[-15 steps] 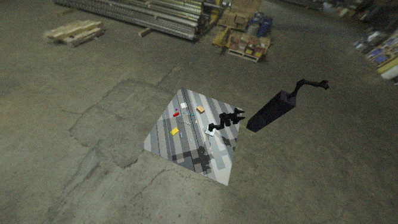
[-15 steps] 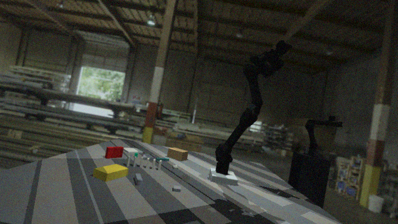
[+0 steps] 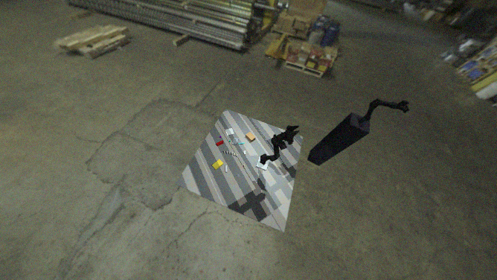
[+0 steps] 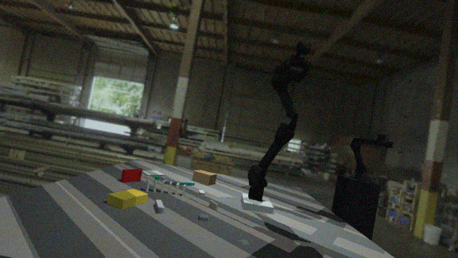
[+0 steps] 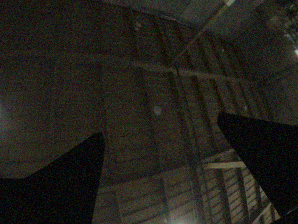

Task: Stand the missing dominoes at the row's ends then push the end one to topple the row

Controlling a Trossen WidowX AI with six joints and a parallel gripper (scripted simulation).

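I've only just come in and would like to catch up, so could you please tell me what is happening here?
The arm's gripper is open and empty, raised well above the striped surface, so nothing is being handled. A row of small dominoes stands there, with a yellow block nearby. The row has not been toppled.

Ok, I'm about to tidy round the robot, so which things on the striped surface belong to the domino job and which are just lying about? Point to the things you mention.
Belong to the job:
- the row of standing dominoes [image 3: 230,153] [image 4: 164,186]
- the gripper [image 3: 295,133], open and holding nothing

Seemingly just lying about:
- red block [image 3: 219,143] [image 4: 131,175]
- yellow block [image 3: 217,164] [image 4: 127,199]
- orange-brown block [image 3: 250,137] [image 4: 204,177]

Loose pale pieces: can't tell.
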